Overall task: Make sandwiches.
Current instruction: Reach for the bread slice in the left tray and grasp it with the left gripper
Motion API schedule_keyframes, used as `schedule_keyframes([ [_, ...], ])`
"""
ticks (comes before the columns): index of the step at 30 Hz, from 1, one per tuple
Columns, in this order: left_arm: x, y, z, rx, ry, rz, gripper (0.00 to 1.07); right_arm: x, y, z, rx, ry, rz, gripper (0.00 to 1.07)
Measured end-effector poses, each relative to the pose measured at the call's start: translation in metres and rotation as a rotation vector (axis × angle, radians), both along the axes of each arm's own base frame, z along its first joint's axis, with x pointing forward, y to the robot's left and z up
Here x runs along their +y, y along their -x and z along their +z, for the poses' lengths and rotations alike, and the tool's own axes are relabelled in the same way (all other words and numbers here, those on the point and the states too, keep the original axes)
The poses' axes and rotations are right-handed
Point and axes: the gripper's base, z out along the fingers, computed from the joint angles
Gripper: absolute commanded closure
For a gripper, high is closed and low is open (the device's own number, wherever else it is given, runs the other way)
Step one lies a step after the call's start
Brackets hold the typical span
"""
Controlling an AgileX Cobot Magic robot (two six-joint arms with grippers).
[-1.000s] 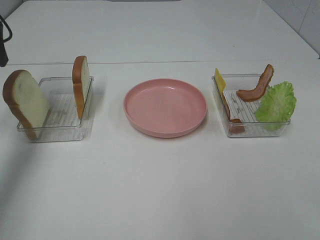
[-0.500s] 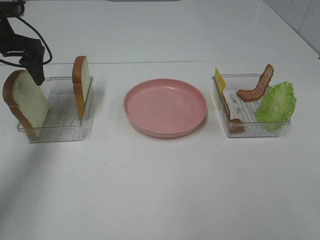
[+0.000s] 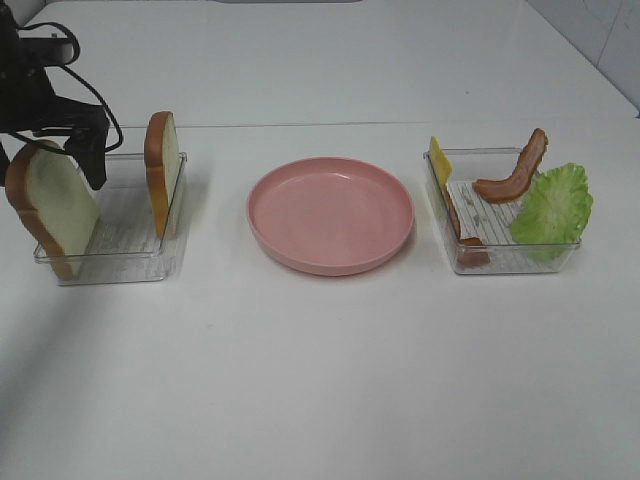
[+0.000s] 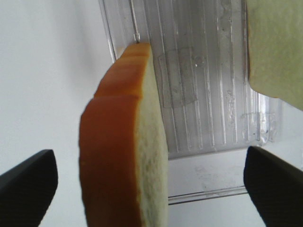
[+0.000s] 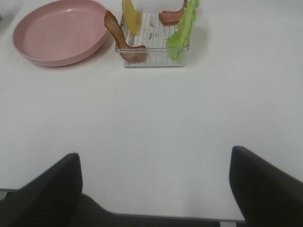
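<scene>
Two toy bread slices stand on edge in a clear tray [image 3: 125,265] at the left. My left gripper [image 3: 50,165] is open and straddles the top of the left slice [image 3: 55,205]. In the left wrist view that slice [image 4: 125,142] sits between the two black fingers [image 4: 28,184] without touching them. The second slice [image 3: 163,165] leans on the tray's right wall. Cheese [image 3: 439,157], bacon [image 3: 515,175] and lettuce [image 3: 553,205] sit in the right tray [image 3: 500,262]. My right gripper [image 5: 154,189] is open over bare table, out of the high view.
A round pink plate [image 3: 330,215] lies between the two trays, with nothing on it. In the right wrist view the plate [image 5: 57,33] and the filling tray [image 5: 151,59] lie far ahead. White table spreads in front of everything.
My left arm has come in from the upper left and lowered until its open fingers straddle the left bread slice. Nothing else has moved.
</scene>
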Motion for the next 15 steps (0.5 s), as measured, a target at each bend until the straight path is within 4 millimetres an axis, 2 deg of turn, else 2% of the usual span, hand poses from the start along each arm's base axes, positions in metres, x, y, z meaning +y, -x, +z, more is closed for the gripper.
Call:
schedule_keyframes([
  [2,0.0,0.0,-0.003,0.007,0.0,0.0,0.04,0.0,0.0,0.0,0.0,0.0,0.0,0.25],
  [4,0.0,-0.002,-0.015,0.033,0.0,0.001,0.05,0.0,0.0,0.0,0.0,0.0,0.0,0.25],
  [7,0.0,-0.002,-0.016,0.035,0.0,0.001,0.06,0.0,0.0,0.0,0.0,0.0,0.0,0.25],
  [8,0.0,-0.002,-0.016,0.036,-0.001,-0.004,0.12,0.0,0.0,0.0,0.0,0.0,0.0,0.25],
  [9,0.0,-0.002,-0.016,0.036,-0.001,-0.012,0.22,0.0,0.0,0.0,0.0,0.0,0.0,0.25],
  [10,0.0,-0.002,-0.016,0.036,-0.001,-0.012,0.22,0.0,0.0,0.0,0.0,0.0,0.0,0.25],
  [11,0.0,-0.002,-0.016,0.035,-0.001,-0.015,0.3,0.0,0.0,0.0,0.0,0.0,0.0,0.25],
  [12,0.0,-0.002,-0.016,0.035,-0.001,-0.015,0.3,0.0,0.0,0.0,0.0,0.0,0.0,0.25],
  [14,0.0,-0.002,-0.016,0.035,-0.001,-0.019,0.76,0.0,0.0,0.0,0.0,0.0,0.0,0.25],
  [15,0.0,-0.002,-0.016,0.035,-0.001,-0.019,0.76,0.0,0.0,0.0,0.0,0.0,0.0,0.25],
])
